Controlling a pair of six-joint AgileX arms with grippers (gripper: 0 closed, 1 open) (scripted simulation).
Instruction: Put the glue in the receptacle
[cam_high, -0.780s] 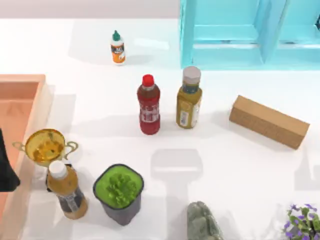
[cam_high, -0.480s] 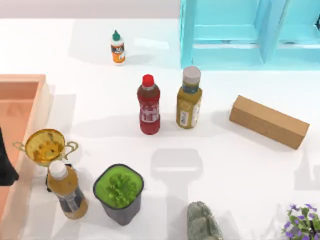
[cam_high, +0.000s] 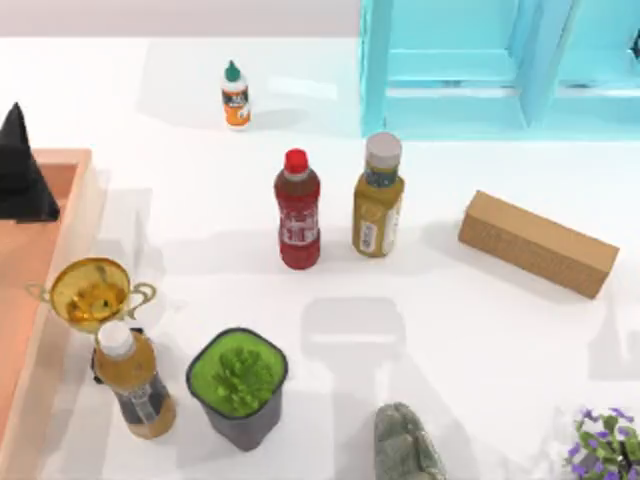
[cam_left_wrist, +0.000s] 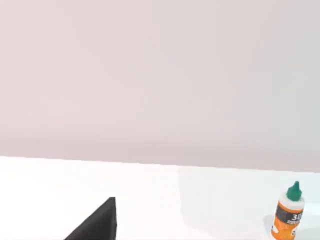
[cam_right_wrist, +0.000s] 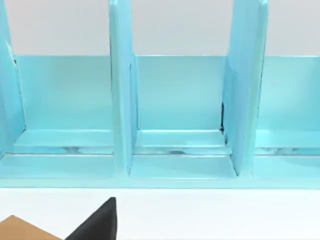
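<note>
Top view: the glue (cam_high: 235, 95) stands upright on the white table (cam_high: 470, 330) at the far side, left of the teal shelf unit (cam_high: 500, 65) and well apart from the receptacle (cam_high: 45, 300), whose salmon floor and light wall run along the left edge. The left gripper (cam_high: 20, 170) appears as a dark pointed shape over the receptacle's far corner, well left of the glue; whether its fingers are apart or together cannot be told. Near the table's middle, a red bottle (cam_high: 298, 210) and an amber bottle with a white cap (cam_high: 378, 195) stand side by side. A brown block (cam_high: 538, 243) lies to their right. At the near left, a gold trophy cup (cam_high: 92, 293) stands just beside the receptacle wall, with a second amber bottle (cam_high: 132, 380) right in front of it and a potted green plant (cam_high: 238, 385) next to that. A grey-green object (cam_high: 405, 445) and purple flowers (cam_high: 608, 445) sit at the near edge.

Left wrist view: the glue (cam_left_wrist: 288, 212) stands on the white surface before a plain pale wall, its green cap pointing up. 1 dark finger (cam_left_wrist: 97, 224) of the left gripper juts in, apart from the bottle.

Right wrist view: the right gripper faces the shelf unit (cam_right_wrist: 175, 115), where 3 open compartments are visible. 1 dark finger (cam_right_wrist: 97, 224) shows above the table, beside a corner of the brown block (cam_right_wrist: 22, 229); its state cannot be told.
</note>
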